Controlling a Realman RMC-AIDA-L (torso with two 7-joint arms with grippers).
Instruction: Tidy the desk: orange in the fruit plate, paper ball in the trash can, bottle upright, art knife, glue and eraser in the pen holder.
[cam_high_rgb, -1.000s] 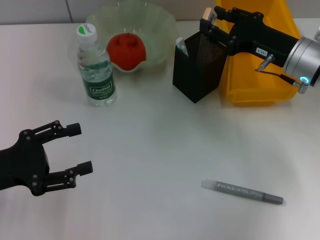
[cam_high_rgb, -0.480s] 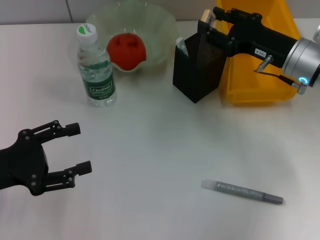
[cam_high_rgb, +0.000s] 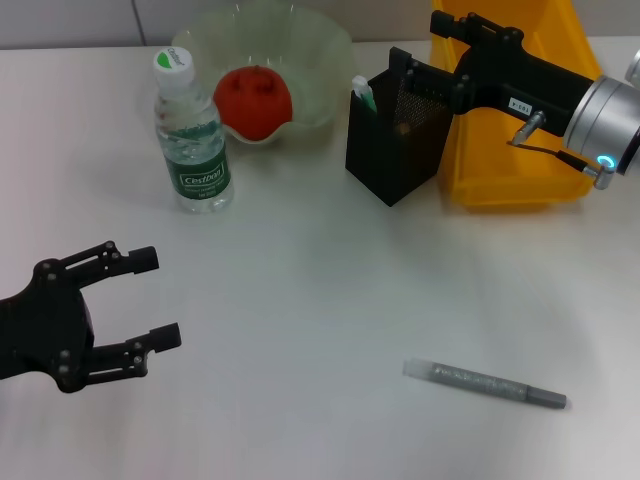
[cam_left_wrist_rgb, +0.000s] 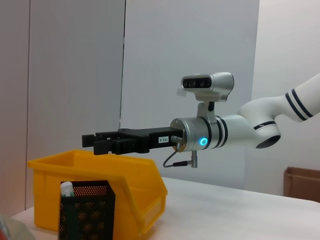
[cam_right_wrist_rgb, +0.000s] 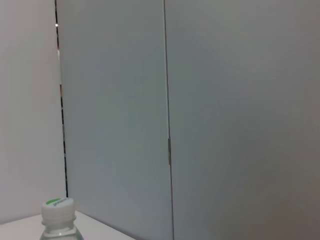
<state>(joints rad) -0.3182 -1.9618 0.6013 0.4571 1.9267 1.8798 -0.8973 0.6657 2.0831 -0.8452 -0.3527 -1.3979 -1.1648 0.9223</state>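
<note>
Ok so I'm on the pen holder (cam_high_rgb: 397, 137) step rn. Right gripper (cam_high_rgb: 408, 72) is sitting over the holder's top rim, jaws look spread w/ nothing between them afaict, and there's a beige-ish blob visible thru the mesh inside, which I'd guess is the eraser, but can't say for sure. Something w/ a white-green top pokes out at the holder's corner nearest the fruit plate (cam_high_rgb: 322, 52), prob the glue. Orange (cam_high_rgb: 252, 102) is in the plate, on the far side from the holder, bottle (cam_high_rgb: 191, 140) is upright beyond that, trash can (cam_high_rgb: 520, 150) is touching or just beside the holder on the other side. What's left imo: the grey stick-like art knife (cam_high_rgb: 485, 382) lying flat on the desk, well apart from the holder toward me. Next move needs the right arm to clear the rim, come down on the knife across its narrow body and tip it into the holder. Left gripper (cam_high_rgb: 150, 297) is parked well away from the holder, jaws spread, empty.
</note>
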